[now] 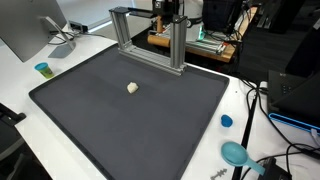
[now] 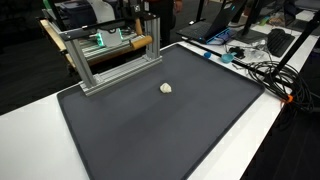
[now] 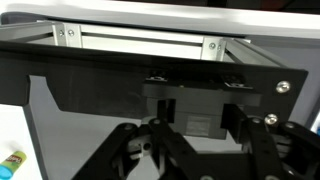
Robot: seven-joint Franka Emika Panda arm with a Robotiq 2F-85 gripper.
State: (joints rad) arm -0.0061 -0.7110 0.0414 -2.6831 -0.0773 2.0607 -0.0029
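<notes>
The arm hangs steeply at the far edge of the dark mat [image 1: 120, 125], with its gripper [image 1: 172, 14] pointing down close behind the top bar of the aluminium frame [image 1: 179, 50]. Whether they touch is unclear. The wrist view shows the finger linkages low in the picture, with the jaws apart. A small pale lump [image 2: 166, 88] lies mid-mat, well apart from the gripper.

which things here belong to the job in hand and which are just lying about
In hand: aluminium frame, nearest the jaws.
Lying about: small white lump on the black mat, blue cap, teal cup, monitor, cables.
</notes>
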